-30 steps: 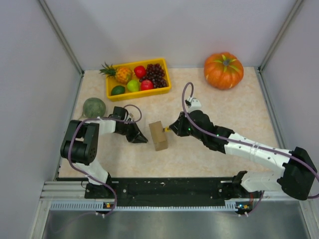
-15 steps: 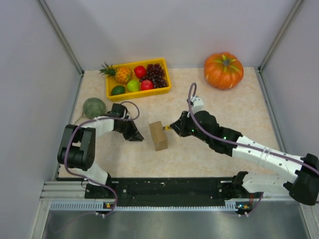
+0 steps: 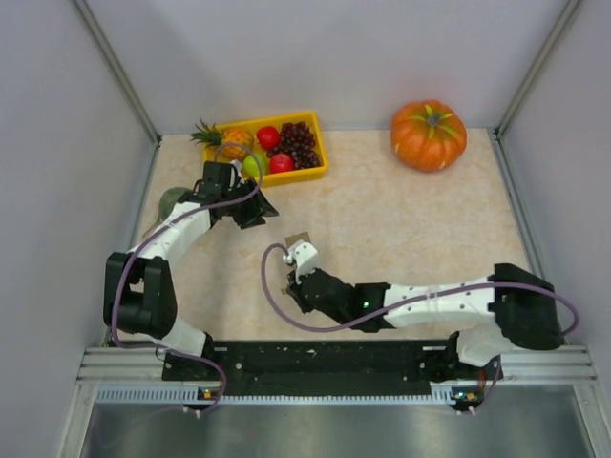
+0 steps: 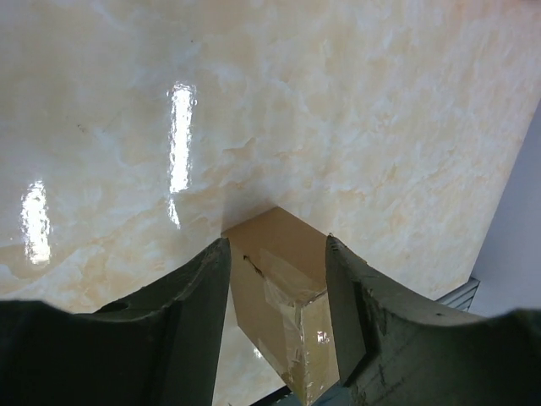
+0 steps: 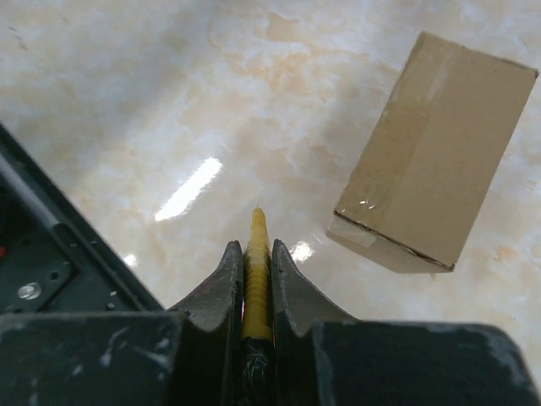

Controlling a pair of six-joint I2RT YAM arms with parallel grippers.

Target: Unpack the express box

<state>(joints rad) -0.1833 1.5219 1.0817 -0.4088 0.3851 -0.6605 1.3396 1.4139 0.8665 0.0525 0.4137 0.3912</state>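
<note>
Resting on the table (image 3: 420,224), the express box (image 3: 298,238) sits near the middle of the surface, just beyond the right arm's wrist camera in the overhead view, which shows only a small part of the box. The faces in view are plain brown cardboard. Clear tape runs along the seam, and its glossy strip shows in the left wrist view (image 4: 283,292) and at the near end in the right wrist view (image 5: 431,182).

**Left claw** (image 3: 254,212): positioned between the yellow tray (image 3: 286,176) and the box, apart from both. Its jaws stand moderately wide and grip nothing. In the left wrist view (image 4: 277,245) the box appears through the gap, lying on the table beyond the fingertips.

**Right claw** (image 3: 289,286): the arm is folded across the near part of the table, and the claw sits on the near side of the box, not touching it. The jaws are clamped narrow (image 5: 254,247) on a thin yellow tool (image 5: 257,288) whose pointed tip projects past the fingertips above the table. The box lies ahead and to the right of that tip. The black base rail (image 5: 42,271) shows at the lower left.

**Other items:** the tray holds a pineapple (image 3: 232,143), dark grapes (image 3: 298,141) and red and green fruit. A pumpkin (image 3: 428,134) stands at the far right corner. A green melon (image 3: 170,202) lies at the left edge, partly hidden by the left arm.
</note>
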